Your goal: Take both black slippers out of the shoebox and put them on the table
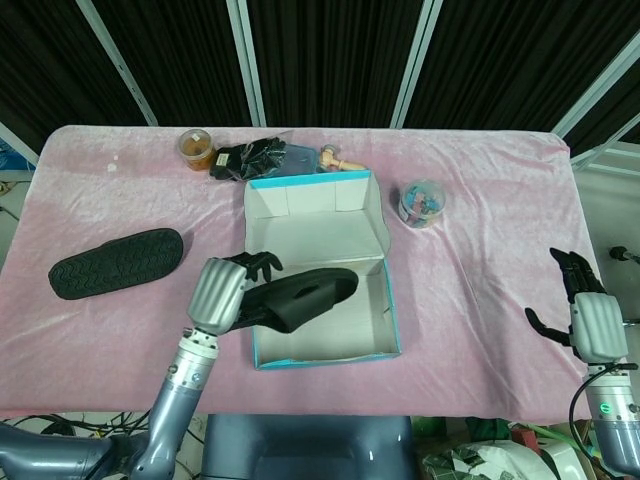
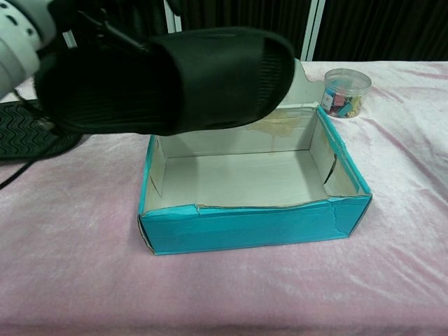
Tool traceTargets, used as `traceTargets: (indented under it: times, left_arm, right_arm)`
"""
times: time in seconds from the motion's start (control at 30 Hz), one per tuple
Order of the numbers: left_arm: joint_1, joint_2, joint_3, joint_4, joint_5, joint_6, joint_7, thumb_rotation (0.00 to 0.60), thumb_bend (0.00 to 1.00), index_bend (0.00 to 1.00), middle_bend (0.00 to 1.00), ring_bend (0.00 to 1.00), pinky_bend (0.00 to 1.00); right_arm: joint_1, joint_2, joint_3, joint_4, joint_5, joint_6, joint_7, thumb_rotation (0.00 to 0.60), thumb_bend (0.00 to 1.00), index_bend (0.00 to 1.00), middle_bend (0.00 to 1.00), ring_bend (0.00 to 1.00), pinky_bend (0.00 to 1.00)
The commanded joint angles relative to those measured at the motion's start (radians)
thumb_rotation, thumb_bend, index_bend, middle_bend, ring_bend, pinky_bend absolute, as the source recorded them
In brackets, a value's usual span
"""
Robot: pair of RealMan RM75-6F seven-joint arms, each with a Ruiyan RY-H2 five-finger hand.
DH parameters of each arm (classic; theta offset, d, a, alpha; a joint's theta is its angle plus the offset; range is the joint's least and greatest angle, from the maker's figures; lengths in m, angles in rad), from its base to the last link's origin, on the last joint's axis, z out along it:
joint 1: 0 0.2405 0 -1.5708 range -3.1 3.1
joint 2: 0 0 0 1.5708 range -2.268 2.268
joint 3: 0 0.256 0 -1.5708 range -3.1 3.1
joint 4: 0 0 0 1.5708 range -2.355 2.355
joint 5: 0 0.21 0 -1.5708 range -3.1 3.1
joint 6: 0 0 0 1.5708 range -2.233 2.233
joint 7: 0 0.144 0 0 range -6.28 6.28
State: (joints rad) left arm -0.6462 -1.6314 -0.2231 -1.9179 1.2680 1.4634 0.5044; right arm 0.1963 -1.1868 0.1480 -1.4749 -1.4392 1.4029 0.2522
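Observation:
My left hand (image 1: 222,290) grips a black slipper (image 1: 300,296) and holds it in the air over the left wall of the teal shoebox (image 1: 392,320). In the chest view that slipper (image 2: 175,80) fills the upper left, above the box (image 2: 252,227), whose white inside is bare. The other black slipper (image 1: 116,262) lies sole up on the pink table at the left; the chest view shows its sole (image 2: 28,136). At the table's right edge my right hand (image 1: 585,315) hangs open, holding nothing.
Behind the box lie an orange-filled jar (image 1: 197,148), a black plastic bag (image 1: 255,157) and a small doll (image 1: 335,158). A clear tub of coloured clips (image 1: 421,202) stands right of the box lid (image 1: 315,215). Pink cloth covers the table (image 1: 480,260).

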Motion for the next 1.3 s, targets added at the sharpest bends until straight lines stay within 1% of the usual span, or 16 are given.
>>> traceTargets:
  times: [0.03,0.23,0.27,0.3,0.47,0.6,0.7,0.8,0.83,0.87,0.9,0.93,0.97,1.03,1.17,1.3]
  left_arm:
    - [0.052,0.061,0.02,-0.009,-0.011,0.039,0.022,0.6,0.27,0.42,0.55,0.51,0.66]
    - [0.111,0.14,0.019,0.045,-0.136,0.026,0.029,0.6,0.27,0.41,0.55,0.51,0.65]
    - [0.124,0.148,0.021,0.079,-0.189,0.01,0.03,0.6,0.27,0.41,0.55,0.51,0.65]
    - [0.125,0.151,0.019,0.095,-0.205,-0.002,0.027,0.6,0.27,0.41,0.54,0.51,0.65]
    - [0.139,0.124,0.016,0.185,-0.229,0.004,0.025,0.6,0.27,0.4,0.54,0.51,0.63]
    - [0.154,0.09,-0.006,0.247,-0.235,0.018,-0.023,0.6,0.27,0.4,0.53,0.51,0.63]
    - [0.151,0.077,-0.009,0.287,-0.25,0.001,-0.012,0.6,0.26,0.4,0.53,0.5,0.62]
    - [0.14,0.069,-0.007,0.317,-0.277,-0.031,0.031,0.6,0.21,0.38,0.49,0.45,0.58]
    - [0.137,0.07,-0.005,0.319,-0.291,-0.044,0.048,0.6,0.14,0.34,0.44,0.4,0.53]
    - [0.135,0.075,-0.003,0.313,-0.312,-0.064,0.064,0.6,0.06,0.26,0.35,0.31,0.44]
    - [0.133,0.081,-0.004,0.303,-0.33,-0.08,0.072,0.6,0.03,0.19,0.28,0.24,0.37]
    - [0.133,0.089,-0.004,0.291,-0.348,-0.096,0.08,0.6,0.0,0.09,0.17,0.13,0.27]
    - [0.132,0.099,-0.006,0.279,-0.365,-0.109,0.087,0.6,0.0,0.03,0.08,0.05,0.18]
    - [0.134,0.133,-0.016,0.233,-0.394,-0.136,0.082,0.6,0.0,0.0,0.01,0.0,0.09]
    - [0.162,0.219,-0.003,0.148,-0.334,-0.151,0.009,0.6,0.0,0.0,0.01,0.0,0.0]
    - [0.219,0.34,0.044,0.058,-0.201,-0.143,-0.102,0.6,0.0,0.0,0.05,0.0,0.0]
  right_arm:
    - [0.002,-0.001,0.0,0.003,0.001,-0.003,0.002,0.6,0.2,0.09,0.1,0.07,0.24]
    - [0.01,-0.009,0.0,0.014,0.0,-0.013,0.005,0.6,0.2,0.09,0.1,0.07,0.24]
    - [0.013,-0.01,0.0,0.014,-0.002,-0.017,0.003,0.6,0.2,0.09,0.1,0.07,0.24]
    - [0.015,-0.011,0.001,0.014,-0.002,-0.019,0.002,0.6,0.2,0.09,0.1,0.07,0.24]
    - [0.021,-0.01,0.002,0.007,-0.003,-0.022,-0.007,0.6,0.2,0.09,0.1,0.07,0.24]
    - [0.023,-0.008,0.004,0.002,0.003,-0.028,-0.015,0.6,0.2,0.09,0.1,0.07,0.24]
    - [0.026,-0.007,0.005,-0.002,0.006,-0.032,-0.02,0.6,0.2,0.09,0.1,0.07,0.24]
    - [0.028,-0.007,0.006,-0.006,0.005,-0.032,-0.023,0.6,0.2,0.09,0.1,0.07,0.24]
    - [0.029,-0.007,0.006,-0.007,0.005,-0.032,-0.025,0.6,0.2,0.09,0.1,0.07,0.24]
    - [0.029,-0.006,0.006,-0.009,0.005,-0.032,-0.027,0.6,0.2,0.09,0.1,0.07,0.24]
    - [0.03,-0.006,0.006,-0.01,0.005,-0.032,-0.028,0.6,0.2,0.09,0.1,0.07,0.24]
    - [0.03,-0.006,0.006,-0.011,0.006,-0.032,-0.03,0.6,0.2,0.09,0.1,0.07,0.24]
    - [0.03,-0.005,0.006,-0.012,0.006,-0.033,-0.031,0.6,0.2,0.09,0.1,0.07,0.24]
    - [0.029,-0.002,0.006,-0.016,0.007,-0.033,-0.036,0.6,0.2,0.09,0.1,0.07,0.24]
    - [0.033,0.012,0.0,-0.026,0.008,-0.048,-0.056,0.6,0.2,0.09,0.1,0.07,0.24]
    - [0.039,0.029,-0.003,-0.043,0.018,-0.067,-0.098,0.6,0.2,0.09,0.1,0.07,0.24]
